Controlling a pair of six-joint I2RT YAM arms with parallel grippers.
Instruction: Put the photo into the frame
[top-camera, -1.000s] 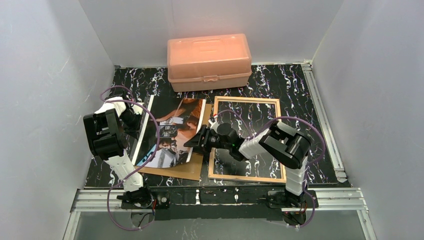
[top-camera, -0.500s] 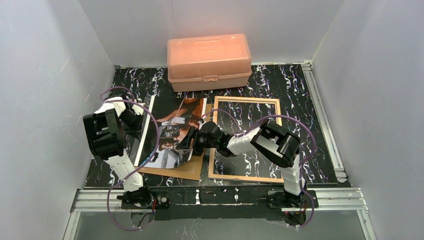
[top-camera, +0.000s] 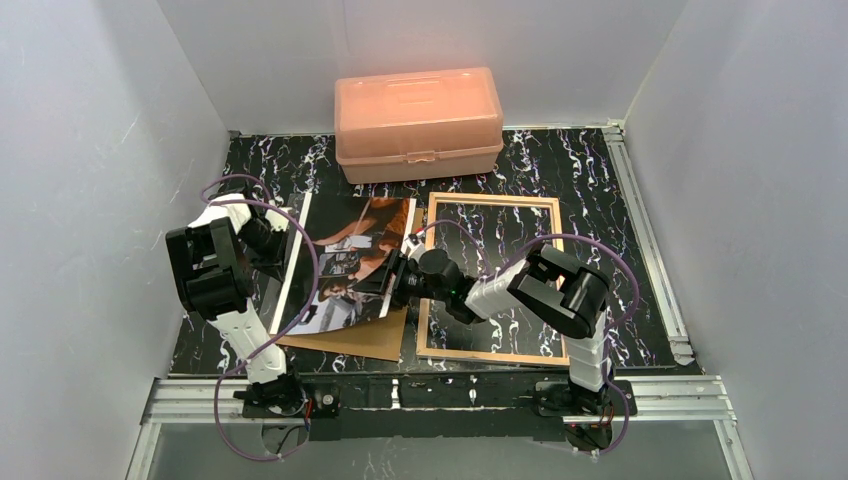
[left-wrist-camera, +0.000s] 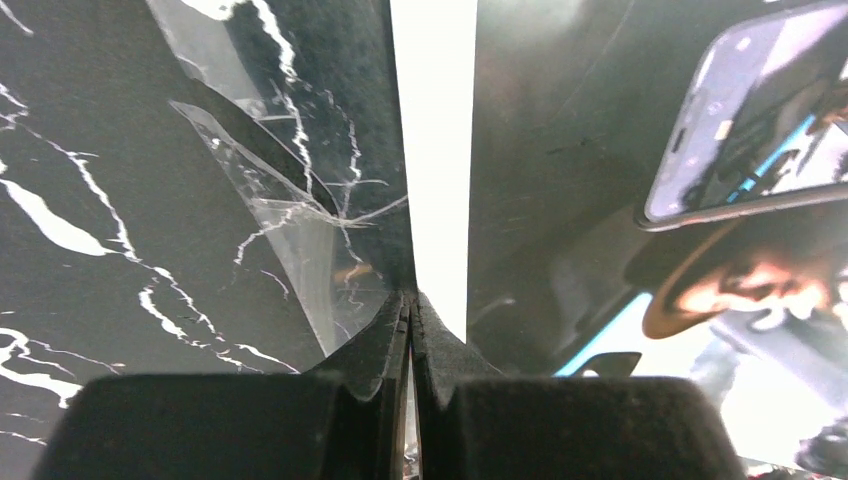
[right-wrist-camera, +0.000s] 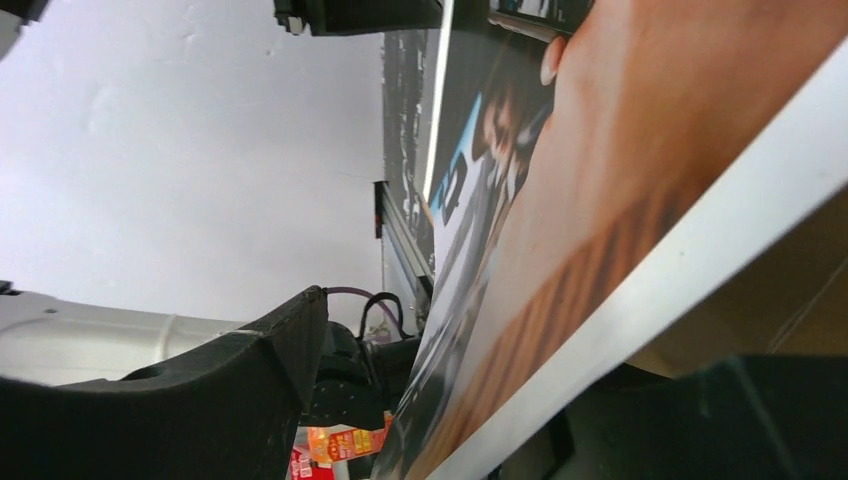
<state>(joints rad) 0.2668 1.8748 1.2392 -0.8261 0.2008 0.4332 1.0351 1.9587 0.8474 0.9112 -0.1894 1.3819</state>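
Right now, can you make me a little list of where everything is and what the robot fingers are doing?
photo: picture side up, over the board, left of the frame
frame: flat on the table, nothing in it
box: behind both, lid closed
left fingers: shut on the photo's white left edge
right fingers: open, the photo's right edge between them

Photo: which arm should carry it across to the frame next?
Right, probably. The right gripper is open around the edge of the photo nearest the frame. The left gripper pinches the far white border, away from the frame.
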